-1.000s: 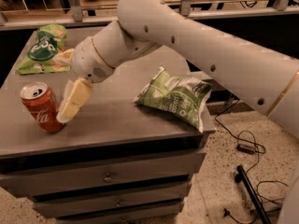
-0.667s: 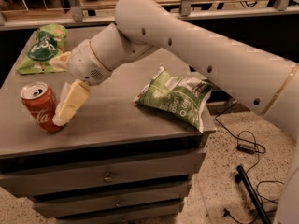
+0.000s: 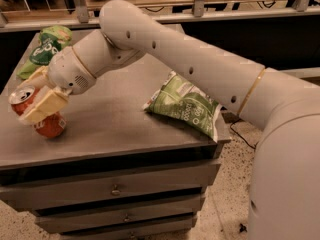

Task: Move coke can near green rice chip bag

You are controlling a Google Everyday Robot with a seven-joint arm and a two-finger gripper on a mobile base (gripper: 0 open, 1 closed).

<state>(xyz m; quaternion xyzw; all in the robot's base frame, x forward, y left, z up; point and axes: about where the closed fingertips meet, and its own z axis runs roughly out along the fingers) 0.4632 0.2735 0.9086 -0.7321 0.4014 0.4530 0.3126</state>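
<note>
Fingers [image 3: 44, 105] gripping tilted coke can [image 3: 50, 125] nr table [image 3: 125, 129] front edge; green rice chip bag [image 3: 46, 48] behind

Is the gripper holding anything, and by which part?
Yes. The gripper, at the table's left edge, clamps the coke can across its upper side wall, just below the silver top; the can is tilted.

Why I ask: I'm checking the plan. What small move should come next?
Probably lift a little and carry the can back toward the chip bag. The gripper, at the table's front left, looks clamped on the tilted can, and the bag lies apart behind it.
</note>
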